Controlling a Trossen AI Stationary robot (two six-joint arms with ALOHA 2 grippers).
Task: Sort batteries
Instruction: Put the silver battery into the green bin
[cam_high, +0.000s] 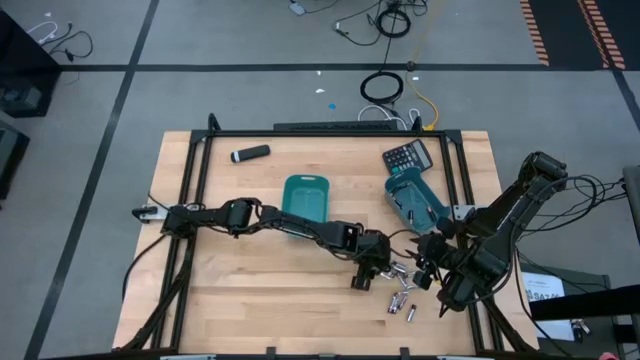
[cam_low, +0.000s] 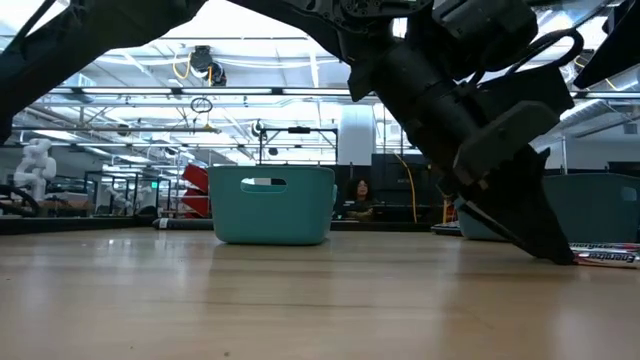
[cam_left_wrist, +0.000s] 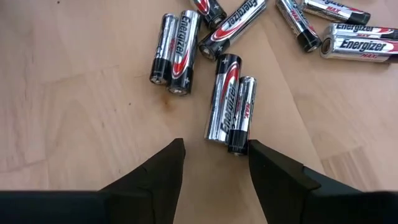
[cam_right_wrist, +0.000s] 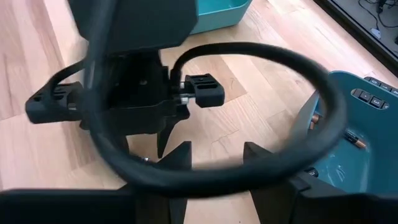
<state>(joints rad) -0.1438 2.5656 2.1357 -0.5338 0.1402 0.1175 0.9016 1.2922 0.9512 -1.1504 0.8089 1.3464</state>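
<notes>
Several silver, black and red batteries (cam_left_wrist: 231, 106) lie loose on the wooden table (cam_left_wrist: 74, 112), seen in the high view as a small cluster of batteries (cam_high: 402, 292) near the front right. My left gripper (cam_left_wrist: 216, 150) is open and slants down just short of a side-by-side pair, a thicker cell and a thinner cell (cam_left_wrist: 241, 115). My right gripper (cam_right_wrist: 217, 157) hovers open close by on the right with nothing between its fingers, looking at the left arm's wrist. In the low view a finger of the left gripper (cam_low: 535, 235) reaches down to the table. My left gripper has one fingertip (cam_left_wrist: 258, 149) right beside the near end of the thinner cell (cam_left_wrist: 238, 147). Whether the two touch, I cannot tell. Both cells lie flat on the table, and the gap between the fingers is bare.
A teal bin (cam_high: 306, 196) stands at mid table and a second teal bin (cam_high: 415, 200), with a few cells in it, stands to its right. A dark calculator (cam_high: 408, 157) and a black cylinder with a white tip (cam_high: 250, 153) lie at the far side.
</notes>
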